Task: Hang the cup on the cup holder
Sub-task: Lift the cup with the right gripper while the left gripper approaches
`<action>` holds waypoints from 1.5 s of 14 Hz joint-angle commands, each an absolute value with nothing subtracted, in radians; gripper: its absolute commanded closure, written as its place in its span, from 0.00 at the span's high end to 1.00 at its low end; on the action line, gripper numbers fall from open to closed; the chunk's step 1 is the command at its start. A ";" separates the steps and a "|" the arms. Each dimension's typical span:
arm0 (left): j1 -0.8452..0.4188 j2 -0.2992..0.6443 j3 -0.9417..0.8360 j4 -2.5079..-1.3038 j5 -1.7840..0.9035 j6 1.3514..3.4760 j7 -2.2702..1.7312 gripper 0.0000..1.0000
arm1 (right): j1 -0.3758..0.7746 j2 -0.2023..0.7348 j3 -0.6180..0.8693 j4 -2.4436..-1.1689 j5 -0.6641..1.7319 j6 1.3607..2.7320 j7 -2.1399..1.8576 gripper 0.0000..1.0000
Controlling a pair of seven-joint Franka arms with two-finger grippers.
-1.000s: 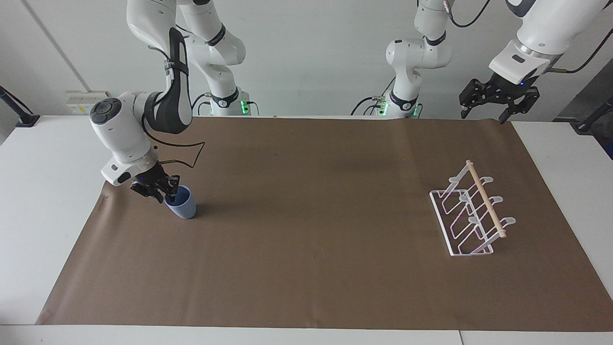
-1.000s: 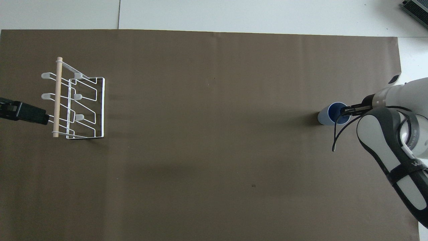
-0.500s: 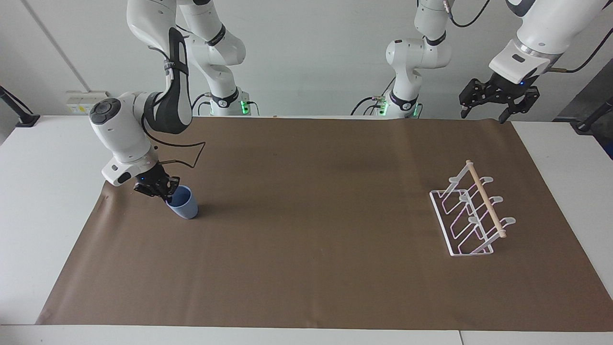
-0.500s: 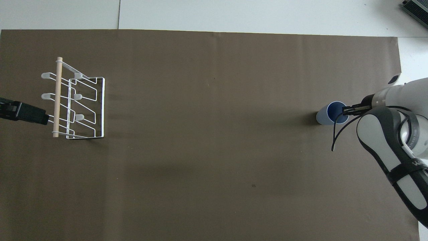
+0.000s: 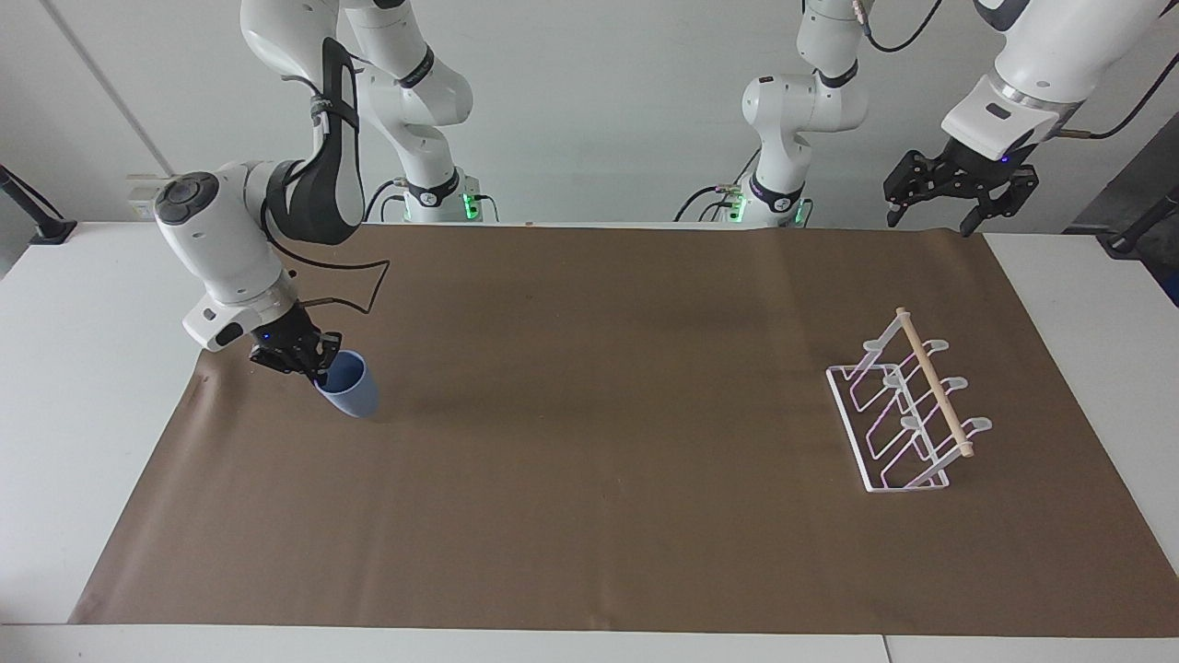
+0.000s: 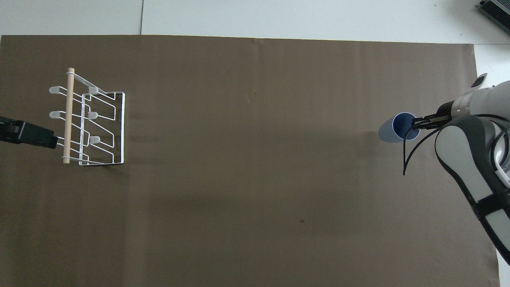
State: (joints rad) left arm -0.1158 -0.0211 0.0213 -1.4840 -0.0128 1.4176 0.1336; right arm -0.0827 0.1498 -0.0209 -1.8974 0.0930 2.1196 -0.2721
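Cup (image 5: 350, 387) rim in clamped right gripper (image 5: 318, 368), fingertips hidden; left gripper (image 5: 953, 189) wide.

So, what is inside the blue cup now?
One finger of the right gripper reaches over the rim into the cup; otherwise only its blue inner wall shows, and the bottom is hidden.

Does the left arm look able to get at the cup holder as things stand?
Probably yes. The left gripper, open, hangs at the cup holder's end of the brown mat with nothing between them. The right gripper is busy, shut on the cup.
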 commanded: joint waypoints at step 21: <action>-0.136 0.060 0.015 -1.496 -0.547 1.592 -0.576 1.00 | -0.048 0.071 0.087 -1.831 1.231 1.848 -0.310 0.00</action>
